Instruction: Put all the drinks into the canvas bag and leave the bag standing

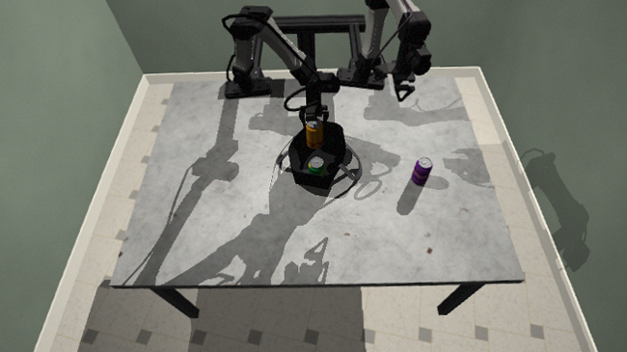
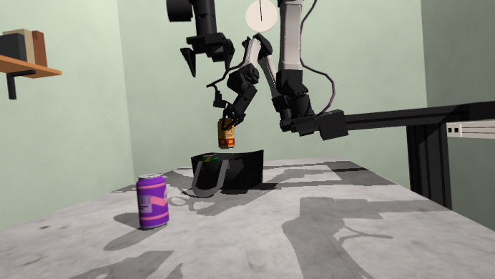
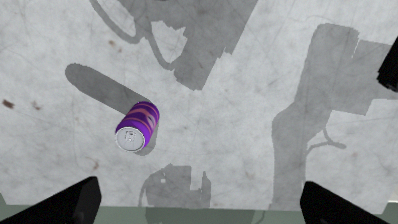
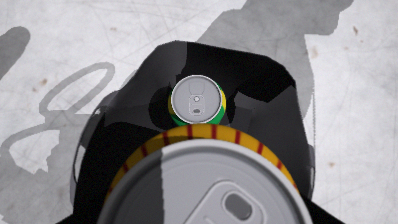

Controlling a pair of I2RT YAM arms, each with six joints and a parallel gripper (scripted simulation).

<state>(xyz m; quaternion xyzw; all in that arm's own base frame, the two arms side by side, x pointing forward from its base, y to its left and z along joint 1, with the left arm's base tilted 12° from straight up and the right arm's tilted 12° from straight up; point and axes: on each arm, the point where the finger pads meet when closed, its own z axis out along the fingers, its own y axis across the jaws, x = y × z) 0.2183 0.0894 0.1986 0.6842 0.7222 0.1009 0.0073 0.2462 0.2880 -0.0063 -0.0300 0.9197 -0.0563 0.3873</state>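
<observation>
Cans: three; one orange, one green, one purple.
Orange can (image 1: 314,134) (image 2: 226,137) (image 4: 210,187): one, upright above the bag, clamped in right gripper (image 1: 313,117) (image 2: 229,125).
Green can (image 1: 316,167) (image 2: 210,158) (image 4: 196,100): one, upright inside the bag.
Purple can (image 1: 421,171) (image 2: 152,201) (image 3: 138,126): one, upright on the table (image 1: 368,256) (image 2: 250,247) (image 3: 225,125), outside the bag.
Canvas bag (image 1: 313,179) (image 2: 247,172) (image 4: 270,120): one, black, standing, walls up; one gray handle (image 2: 209,194) hangs outside in exterior view.
Grippers: two; left gripper (image 1: 405,93) (image 2: 211,73) (image 3: 200,200) has fingers wide apart, nothing between.
</observation>
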